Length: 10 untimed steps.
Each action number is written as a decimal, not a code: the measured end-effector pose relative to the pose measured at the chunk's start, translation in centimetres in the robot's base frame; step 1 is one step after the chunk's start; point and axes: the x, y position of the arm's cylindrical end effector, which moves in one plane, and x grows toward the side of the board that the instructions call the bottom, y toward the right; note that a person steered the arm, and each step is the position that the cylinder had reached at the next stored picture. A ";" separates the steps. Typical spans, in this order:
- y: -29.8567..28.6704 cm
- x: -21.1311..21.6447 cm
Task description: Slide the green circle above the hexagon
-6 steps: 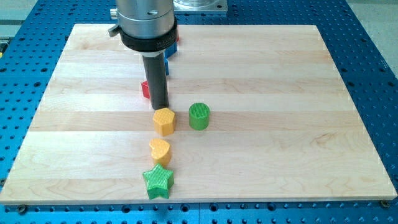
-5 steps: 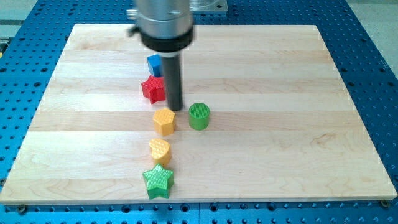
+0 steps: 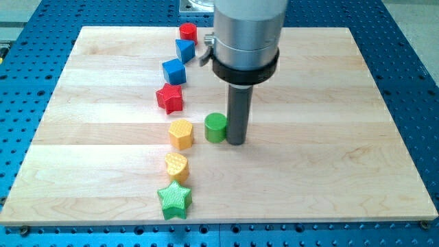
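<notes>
Green circle point(image 3: 215, 127) sits mid-board, just to the view's right of the yellow hexagon point(image 3: 181, 134), small gap between them, roughly level with it. So it's beside the hexagon, not above it; task not done.

My tip point(image 3: 236, 142) is down on the surface, touching or as good as touching the circle's right side. No jaws on this rig, just the rod, so nothing to release or clench; contact is push-only.

Our read on the step: from this side a push sends the circle leftward into the hexagon, which we don't want. Better to bring the tip round to the circle's lower-right edge and push up and left, so the circle climbs past the hexagon's upper right corner and ends directly on its top side. Keep the push line through the circle's centre; a round block rolls off the rod if we're off-axis.

Watch the target slot: the red star point(image 3: 169, 98) sits just above the hexagon, slightly left. Space between them looks tight, so overshoot likely knocks the star.

Further out: blue cube point(image 3: 173, 71), another blue block point(image 3: 184, 49) and red cylinder point(image 3: 188, 31) run toward the view's top; yellow heart point(image 3: 176, 165) and green star point(image 3: 174, 200) below the hexagon. All well clear of the push path.
</notes>
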 end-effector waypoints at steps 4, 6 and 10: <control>-6.0 -2.3; -6.8 -0.4; 6.3 0.6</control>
